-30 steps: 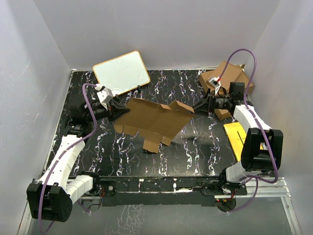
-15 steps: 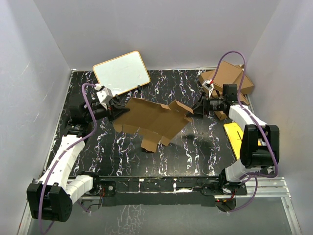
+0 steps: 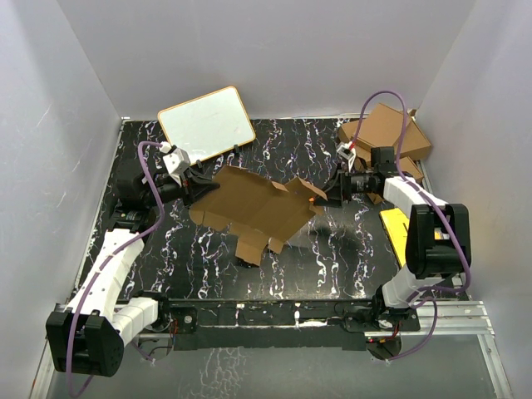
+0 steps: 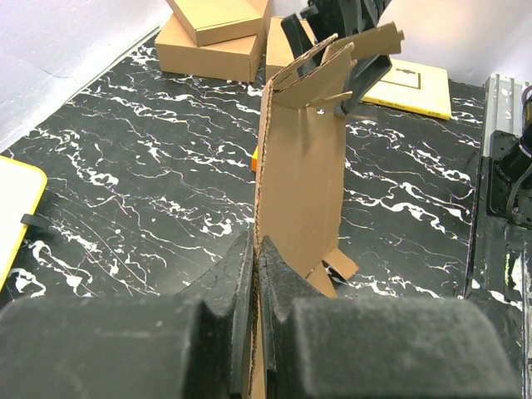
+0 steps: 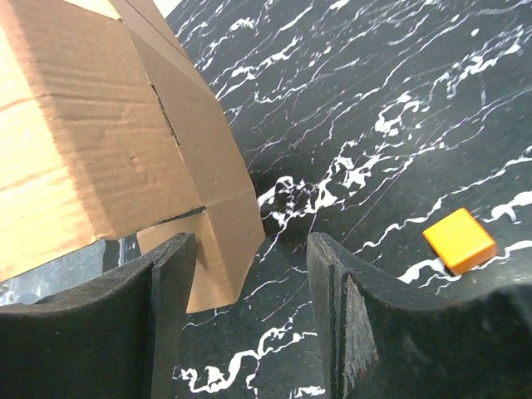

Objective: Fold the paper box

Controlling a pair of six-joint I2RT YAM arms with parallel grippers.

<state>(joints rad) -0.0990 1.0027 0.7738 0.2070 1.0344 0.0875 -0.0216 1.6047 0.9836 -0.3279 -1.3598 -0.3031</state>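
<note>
- Brown cardboard: the paper box (image 3: 258, 204) is a flat die-cut sheet with tabbed flaps. It hangs over the middle of the table (image 3: 332, 258) between my two grippers, tilted, with one flap drooping toward the near edge.
- Around it:
  - A white board (image 3: 206, 123) with a yellow rim sits at the far left corner, just beyond my left wrist.
  - A pile of brown cartons (image 3: 386, 133) fills the far right corner, behind my right wrist.
  - A yellow sheet (image 3: 395, 229) with black lines lies along the right edge, partly under my right forearm.
  - A small orange block (image 5: 459, 239) lies on the black marbled top, beside my right jaws and apart from the cardboard.
- My left gripper (image 4: 253, 266) has its jaws pressed together on the sheet's left edge. From that wrist the cardboard runs away edge-on toward the other arm.
- My right gripper (image 5: 249, 241) has its jaws apart at the sheet's right end. A flap corner pokes in next to one jaw, and I cannot tell whether it touches.
- My left arm runs from the near left corner up the left edge, elbow raised, wrist turned in toward the middle.
- My right arm climbs the right edge, then folds back, so the wrist points inward from the far right corner.
</note>
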